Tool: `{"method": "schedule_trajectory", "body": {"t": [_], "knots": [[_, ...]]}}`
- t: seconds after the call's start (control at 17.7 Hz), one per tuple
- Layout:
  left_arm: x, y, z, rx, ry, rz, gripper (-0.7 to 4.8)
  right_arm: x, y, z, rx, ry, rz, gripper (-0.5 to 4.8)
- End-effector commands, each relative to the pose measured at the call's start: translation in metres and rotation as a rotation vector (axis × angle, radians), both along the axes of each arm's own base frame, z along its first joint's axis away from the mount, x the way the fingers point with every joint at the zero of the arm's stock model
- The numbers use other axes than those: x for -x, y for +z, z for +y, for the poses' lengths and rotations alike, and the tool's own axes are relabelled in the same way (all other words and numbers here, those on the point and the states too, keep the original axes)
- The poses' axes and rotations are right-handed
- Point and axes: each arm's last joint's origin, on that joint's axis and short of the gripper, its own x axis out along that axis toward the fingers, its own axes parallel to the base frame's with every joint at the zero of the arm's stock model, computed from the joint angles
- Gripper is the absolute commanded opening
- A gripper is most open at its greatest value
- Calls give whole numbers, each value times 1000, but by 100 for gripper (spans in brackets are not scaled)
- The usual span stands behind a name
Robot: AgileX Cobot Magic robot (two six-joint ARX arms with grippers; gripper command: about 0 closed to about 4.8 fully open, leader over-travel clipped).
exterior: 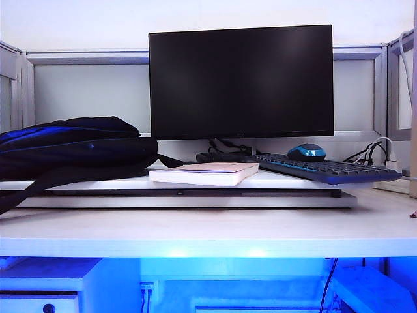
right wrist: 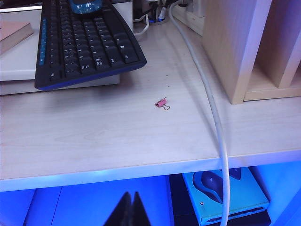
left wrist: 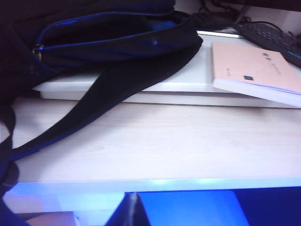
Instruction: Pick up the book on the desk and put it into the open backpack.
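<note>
The book (exterior: pixel 205 173), a thin pale pink paperback, lies flat on the white riser at the middle of the desk (exterior: pixel 208 229), just right of the backpack (exterior: pixel 71 149). The black backpack rests on its side on the riser, blue-trimmed zipper open (left wrist: pixel 108 33), with one strap (left wrist: pixel 94 103) trailing over the desk front. In the left wrist view the book (left wrist: pixel 254 68) sits beside the bag. My left gripper (left wrist: pixel 134 210) is shut and empty, held before the desk's front edge. My right gripper (right wrist: pixel 130 209) is also shut and empty, off the desk edge, with the book's corner (right wrist: pixel 14 32) far from it. Neither gripper shows in the exterior view.
A black monitor (exterior: pixel 241 81) stands behind the book. A black keyboard (right wrist: pixel 84 42) with a blue mouse (exterior: pixel 306 152) overhangs the riser at right. A pink binder clip (right wrist: pixel 162 103), a white cable (right wrist: pixel 212 108) and a wooden organizer (right wrist: pixel 244 47) occupy the right desk end.
</note>
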Motion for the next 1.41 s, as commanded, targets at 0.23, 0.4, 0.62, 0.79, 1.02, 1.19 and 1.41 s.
{"method": "schedule_trajectory", "body": {"t": [0.23, 0.4, 0.62, 0.79, 1.02, 1.19, 1.41], "knots": [[0, -2, 1, -4, 17, 18, -4, 0, 0, 0, -1, 5, -2, -1], [0, -3, 1, -4, 17, 25, -4, 0, 0, 0, -1, 4, -2, -1], [0, -2, 0, 0, 7, 14, -3, 0, 0, 0, -4, 12, -6, -1], [0, 15, -2, 29, -81, -153, 71, -2, 11, 4, -46, 138, -115, -1], [1, 32, -3, 155, -103, -295, 229, -2, 26, 6, -159, 197, -250, 31], [5, 47, -3, 238, -111, -340, 447, 1, 42, 7, -263, 224, -336, 173], [15, 77, -2, 392, -135, -405, 479, 10, 69, 7, -453, 233, -409, 245]]}}
